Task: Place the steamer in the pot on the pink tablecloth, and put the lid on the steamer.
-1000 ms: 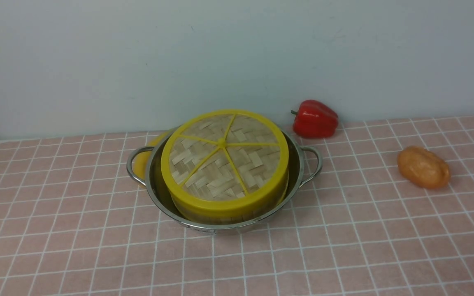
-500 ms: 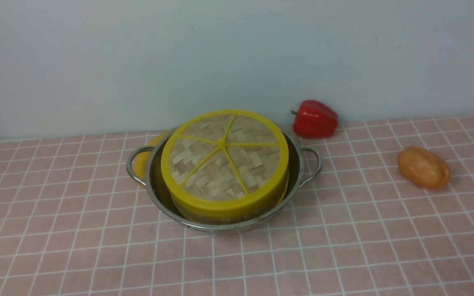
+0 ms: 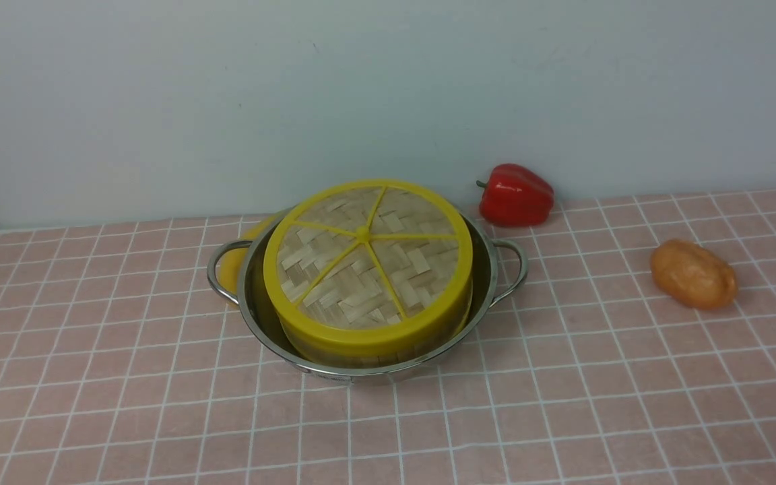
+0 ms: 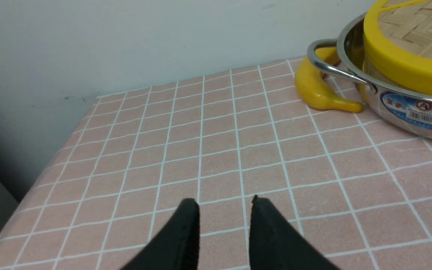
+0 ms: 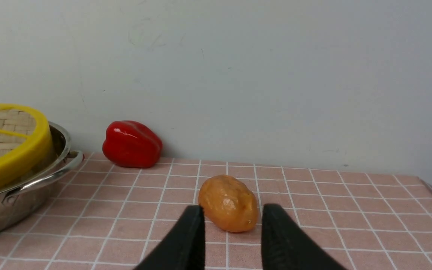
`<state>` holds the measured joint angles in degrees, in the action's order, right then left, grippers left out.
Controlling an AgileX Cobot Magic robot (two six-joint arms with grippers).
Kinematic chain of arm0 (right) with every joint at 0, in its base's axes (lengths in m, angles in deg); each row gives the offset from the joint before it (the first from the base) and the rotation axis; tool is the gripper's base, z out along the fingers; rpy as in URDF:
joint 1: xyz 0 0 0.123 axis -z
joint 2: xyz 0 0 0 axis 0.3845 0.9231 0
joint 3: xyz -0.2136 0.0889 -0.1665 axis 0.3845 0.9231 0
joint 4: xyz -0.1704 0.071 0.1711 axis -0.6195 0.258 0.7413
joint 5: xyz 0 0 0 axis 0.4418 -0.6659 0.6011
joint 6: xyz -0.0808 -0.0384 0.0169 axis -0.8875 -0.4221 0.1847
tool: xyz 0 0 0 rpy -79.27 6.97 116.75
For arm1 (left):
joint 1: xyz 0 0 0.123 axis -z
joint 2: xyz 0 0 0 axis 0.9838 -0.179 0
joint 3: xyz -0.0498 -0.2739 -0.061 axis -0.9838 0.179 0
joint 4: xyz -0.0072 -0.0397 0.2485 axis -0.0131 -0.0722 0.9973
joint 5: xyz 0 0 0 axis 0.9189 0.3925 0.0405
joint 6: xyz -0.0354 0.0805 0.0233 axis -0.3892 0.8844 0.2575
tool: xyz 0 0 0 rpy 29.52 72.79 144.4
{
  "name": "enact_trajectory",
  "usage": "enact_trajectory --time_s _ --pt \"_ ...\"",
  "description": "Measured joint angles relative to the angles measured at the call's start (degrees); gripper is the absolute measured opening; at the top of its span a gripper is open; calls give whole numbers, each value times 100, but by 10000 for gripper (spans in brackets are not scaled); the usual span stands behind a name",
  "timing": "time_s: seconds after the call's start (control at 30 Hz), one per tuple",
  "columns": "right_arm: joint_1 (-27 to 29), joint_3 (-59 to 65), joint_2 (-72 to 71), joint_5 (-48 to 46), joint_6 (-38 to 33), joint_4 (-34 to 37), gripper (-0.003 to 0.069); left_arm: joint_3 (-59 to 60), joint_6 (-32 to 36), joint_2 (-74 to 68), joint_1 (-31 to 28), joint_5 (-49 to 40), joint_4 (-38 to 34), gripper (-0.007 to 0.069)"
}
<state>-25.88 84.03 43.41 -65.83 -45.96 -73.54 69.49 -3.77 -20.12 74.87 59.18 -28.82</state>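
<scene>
The shiny pot (image 3: 263, 323) stands on the pink tablecloth (image 3: 125, 404), a little left of the middle in the front view. Inside it sits the steamer (image 3: 361, 355), only a strip of its pale wall showing. The woven lid (image 3: 368, 259) with yellow rim and spokes rests on top of the steamer. Neither arm shows in the front view. In the left wrist view my left gripper (image 4: 221, 200) is open over bare cloth, well short of the pot (image 4: 407, 112) and lid (image 4: 407, 63). My right gripper (image 5: 234, 207) is open with nothing between its fingers.
A red bell pepper (image 3: 514, 195) lies by the back wall, right of the pot. An orange-brown potato (image 3: 693, 275) lies further right, well beyond my right fingertips (image 5: 197, 225). A yellow banana (image 4: 317, 92) lies behind the pot's left handle (image 3: 221, 269). The cloth's left edge (image 4: 51, 157) drops off.
</scene>
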Motion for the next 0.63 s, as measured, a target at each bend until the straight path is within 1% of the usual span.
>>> enact_trajectory --time_s 0.63 --pt "0 0 0 0 89 4 240 0 4 0 0 0 0 211"
